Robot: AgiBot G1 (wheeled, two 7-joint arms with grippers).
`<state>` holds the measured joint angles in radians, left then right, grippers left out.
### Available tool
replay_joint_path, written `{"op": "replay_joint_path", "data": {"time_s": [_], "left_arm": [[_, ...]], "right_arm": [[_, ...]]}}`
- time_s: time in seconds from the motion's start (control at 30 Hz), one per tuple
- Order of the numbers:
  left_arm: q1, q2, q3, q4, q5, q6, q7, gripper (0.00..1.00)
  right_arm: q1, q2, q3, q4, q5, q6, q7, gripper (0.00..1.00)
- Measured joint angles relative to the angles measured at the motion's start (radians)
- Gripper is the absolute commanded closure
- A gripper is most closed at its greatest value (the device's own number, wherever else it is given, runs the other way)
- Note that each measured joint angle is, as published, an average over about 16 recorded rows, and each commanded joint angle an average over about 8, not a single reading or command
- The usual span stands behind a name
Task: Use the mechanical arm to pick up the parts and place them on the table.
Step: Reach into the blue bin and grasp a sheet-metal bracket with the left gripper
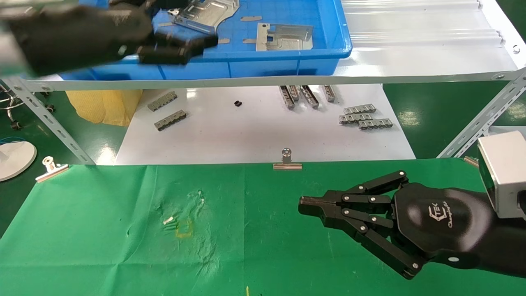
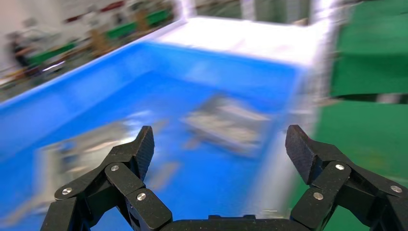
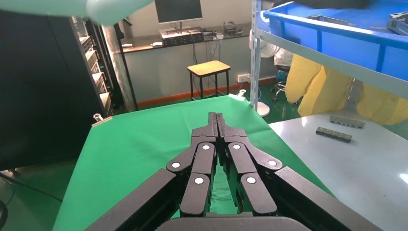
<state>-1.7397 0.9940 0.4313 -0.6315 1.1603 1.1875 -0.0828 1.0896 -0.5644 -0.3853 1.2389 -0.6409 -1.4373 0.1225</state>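
Two silvery stamped parts lie in the blue tray [image 1: 287, 65] on the shelf, one at the back [image 1: 205, 14] and one to the right [image 1: 285, 37]. My left gripper [image 1: 185, 47] is over the tray's front left. It is open and empty. In the left wrist view its jaws stand wide apart [image 2: 221, 144] above the tray floor, with a blurred part [image 2: 226, 122] beyond them and another [image 2: 82, 149] to the side. My right gripper [image 1: 304, 202] is shut and empty, high over the right of the green-cloth table [image 1: 102, 230]. It also shows in the right wrist view [image 3: 216, 118].
A glossy white board [image 1: 254, 135] lies behind the table under the shelf and carries grey slotted strips [image 1: 363, 117] [image 1: 166, 111]. Binder clips [image 1: 287, 161] [image 1: 51, 167] sit on the cloth's far edge. Slanted metal shelf legs [image 1: 45, 117] [image 1: 481, 123] stand at both sides.
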Motion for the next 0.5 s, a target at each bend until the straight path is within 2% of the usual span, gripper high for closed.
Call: {"op": "replay_joint_path", "data": {"time_s": [0.13,0.3,0.33,0.37,0.4,0.5], "left_arm": [[-0.118,0.112,0.034,0.201,0.086,-0.142,0.037,0.0],[-0.214,0.229,0.059,0.394,0.151,-0.318,0.062,0.0],[-0.227,0.248,0.062,0.424,0.159,-0.35,0.064,0.07],[-0.239,0.265,0.065,0.452,0.167,-0.38,0.064,0.19],[-0.249,0.28,0.067,0.476,0.172,-0.406,0.063,0.31],[-0.271,0.315,0.073,0.535,0.185,-0.465,0.055,0.69]], "right_arm": [[0.0,0.0,0.0,0.0,0.0,0.0,0.0,1.0],[0.0,0.0,0.0,0.0,0.0,0.0,0.0,1.0],[0.0,0.0,0.0,0.0,0.0,0.0,0.0,1.0],[0.0,0.0,0.0,0.0,0.0,0.0,0.0,1.0],[0.0,0.0,0.0,0.0,0.0,0.0,0.0,0.95],[0.0,0.0,0.0,0.0,0.0,0.0,0.0,0.58]]}}
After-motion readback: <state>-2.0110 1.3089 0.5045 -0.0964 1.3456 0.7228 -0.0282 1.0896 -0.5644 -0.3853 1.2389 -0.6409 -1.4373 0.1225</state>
